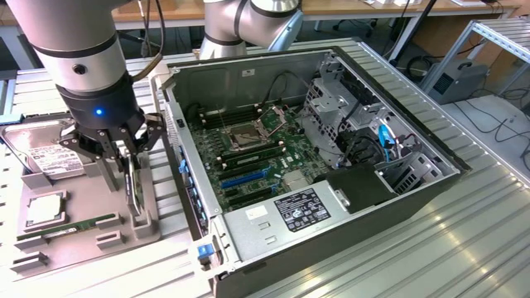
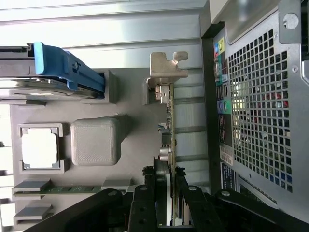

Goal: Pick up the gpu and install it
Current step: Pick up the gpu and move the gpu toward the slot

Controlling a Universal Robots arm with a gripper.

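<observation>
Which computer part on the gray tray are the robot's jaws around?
The gpu, the thin dark card standing on edge. The hard drive, CPU and green RAM stick sit untouched.

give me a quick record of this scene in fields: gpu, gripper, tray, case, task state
gpu: standing on edge in the grey holder tray, metal bracket at the end away from the gripper
gripper: at the gpu's top edge, in line with the card
tray contents: hard drive, cpu, green ram stick
computer case: open, to the exterior view's right of the tray, motherboard exposed
task state: gpu in the tray, not installed
</observation>
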